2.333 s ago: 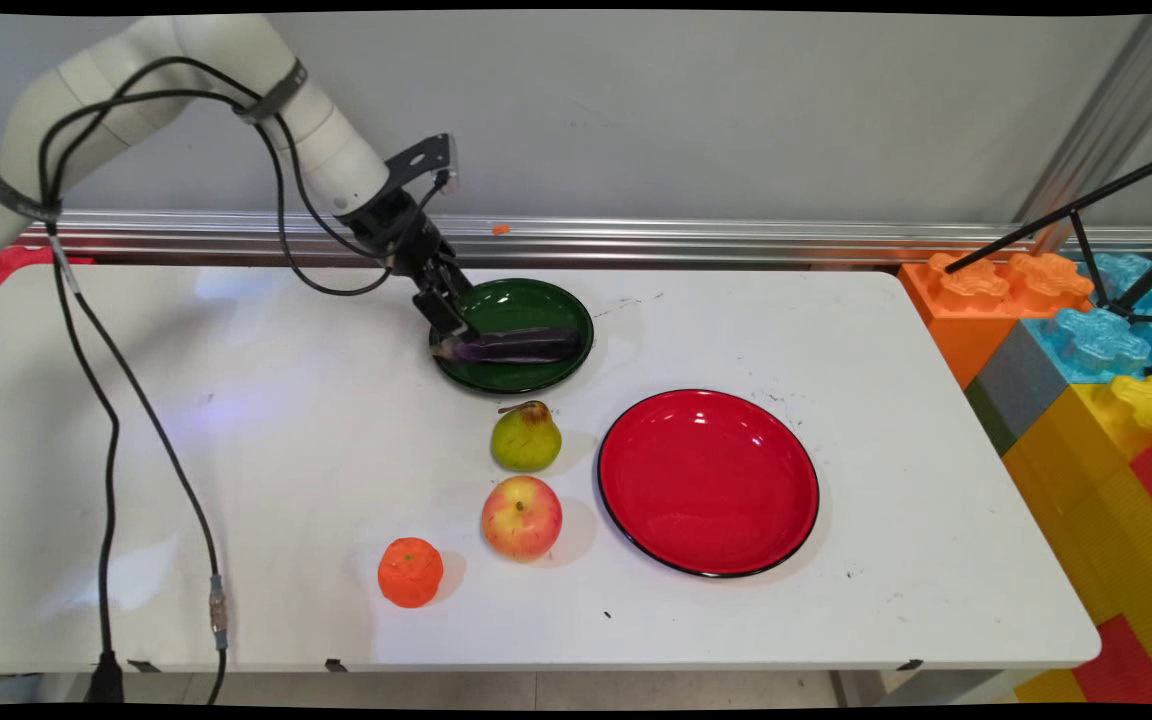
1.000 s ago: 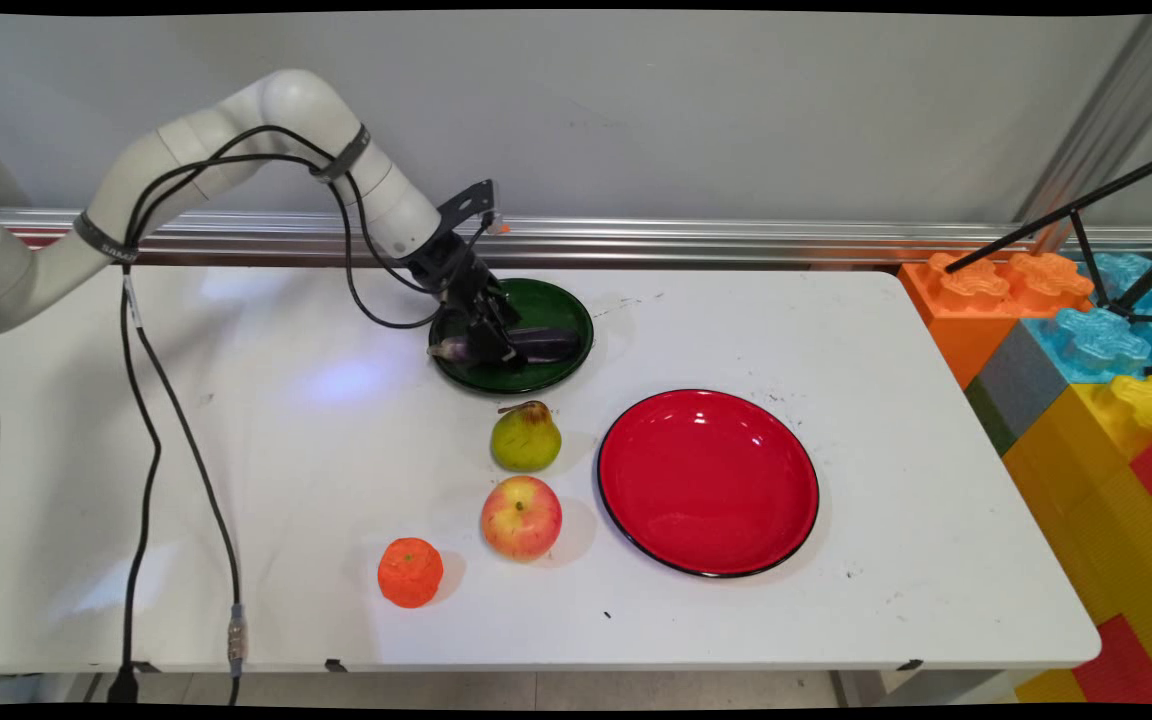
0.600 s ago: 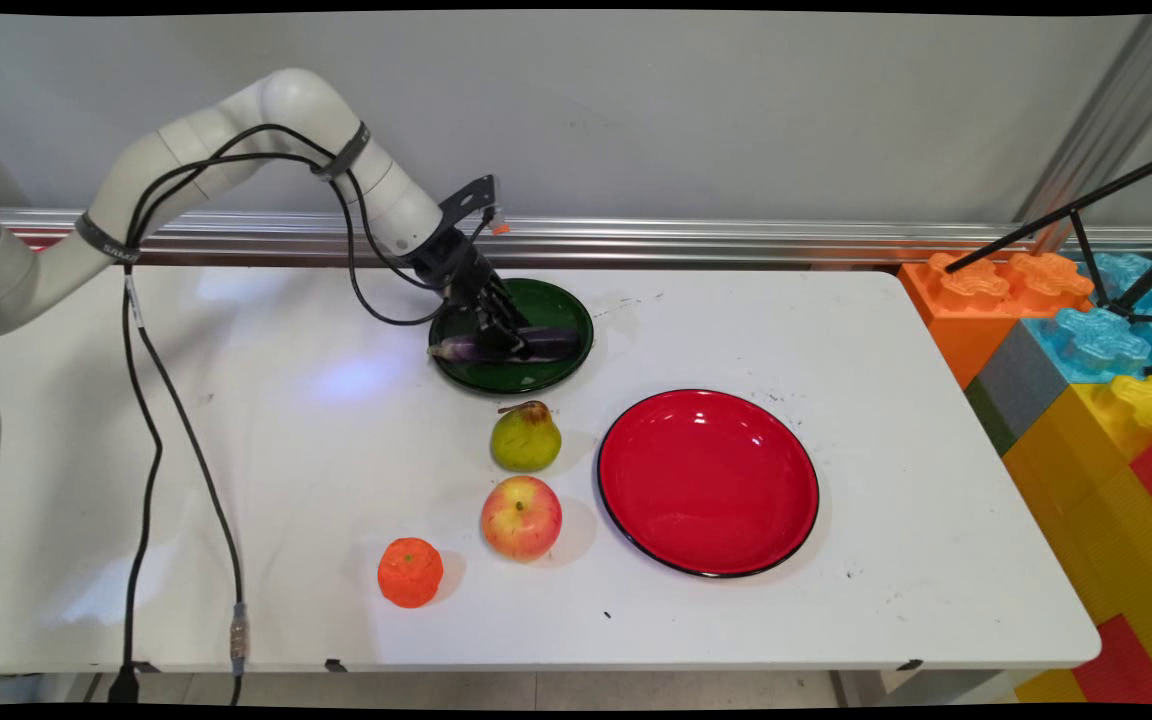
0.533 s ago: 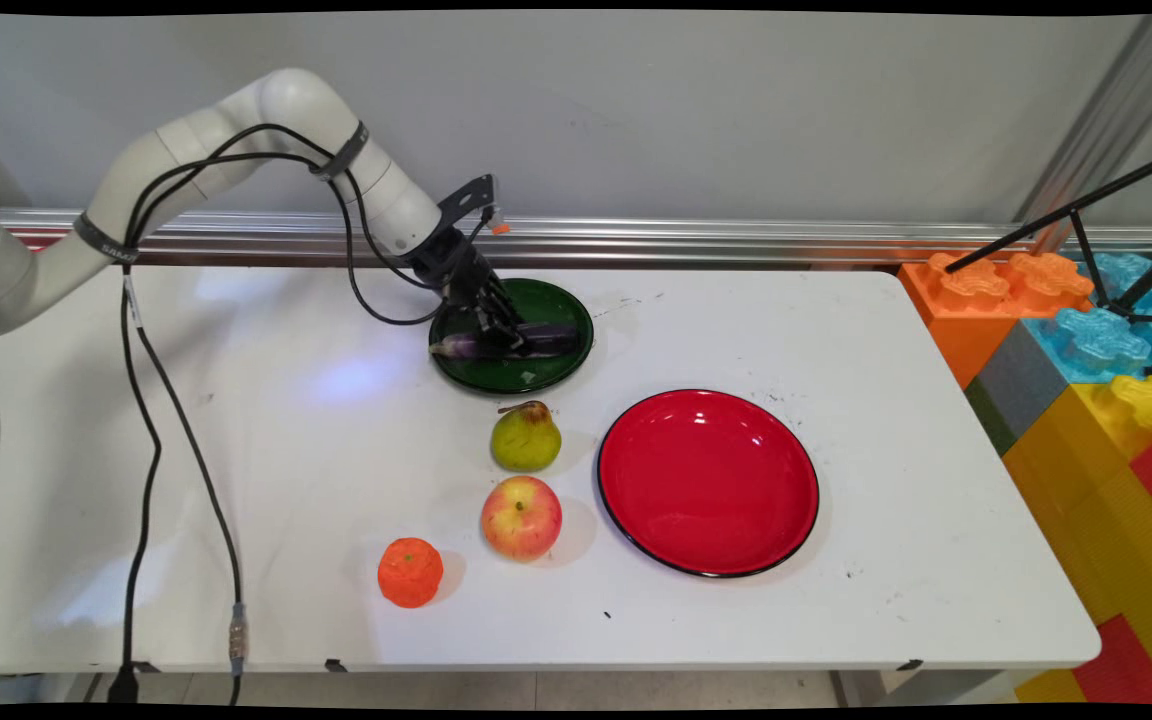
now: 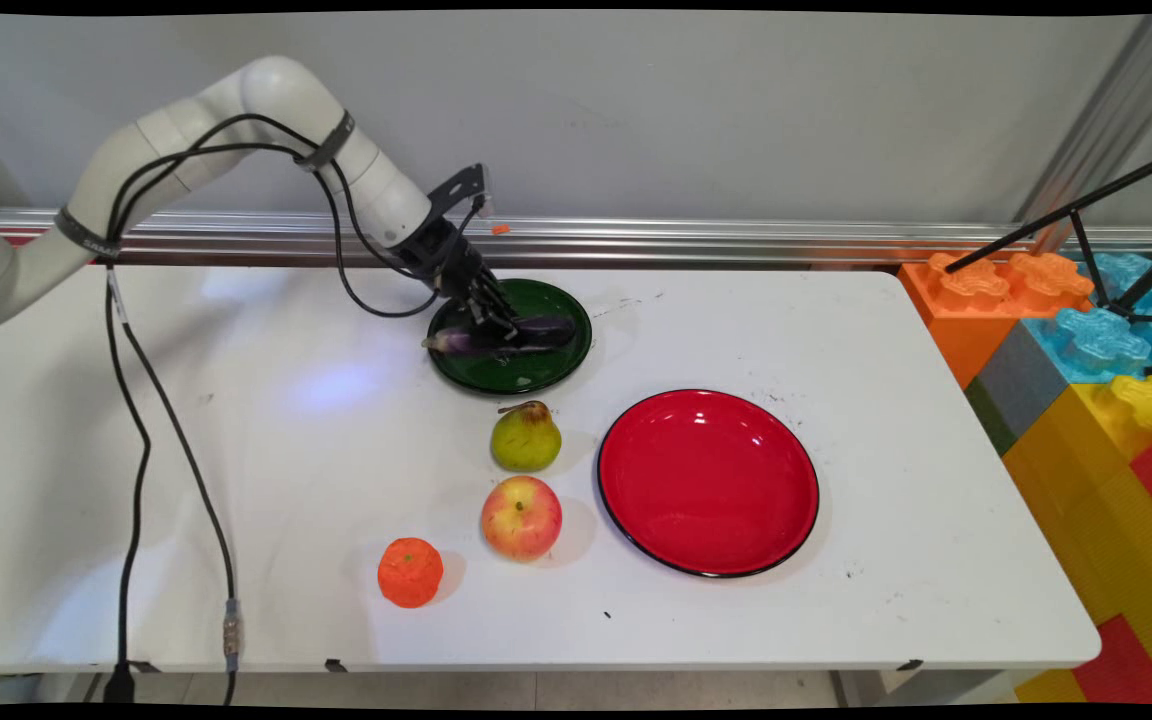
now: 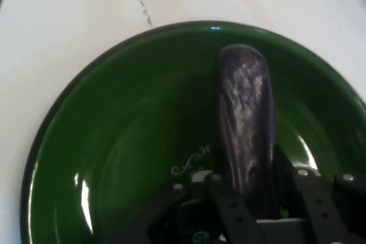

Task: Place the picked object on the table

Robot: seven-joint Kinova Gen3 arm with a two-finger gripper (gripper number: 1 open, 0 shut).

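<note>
Gripper: the black gripper (image 5: 498,330) comes slanting down from the upper left over the green plate (image 5: 536,372), and in the hand view (image 6: 246,198) its linkage rises from the bottom edge.
Fingers: the fingers (image 6: 226,207) are clenched on the purple eggplant (image 5: 506,335), one on each side of it, closed only to the width of its body.
Eggplant: it lies level across the green plate, stem end past the plate's left rim, and its shadow shows on the plate beneath it, so it looks lifted just clear; from the hand camera the eggplant (image 6: 245,118) runs away from the fingers toward the plate's (image 6: 114,141) far rim.
Writing: a small white curly ornament is printed on the plate's floor beside the fingers; no letters in it can be read.
Desk: the white desk (image 5: 836,330) carries the green plate toward its back.
Near things: a pear (image 5: 526,438) stands just in front of the green plate, an apple (image 5: 521,517) in front of the pear, an orange (image 5: 410,571) to the apple's front left.
Red plate: the large red plate (image 5: 708,482) sits right of the pear and apple, apart from the green one.
Right edge: big coloured toy bricks (image 5: 1086,360) are stacked beside the desk.
</note>
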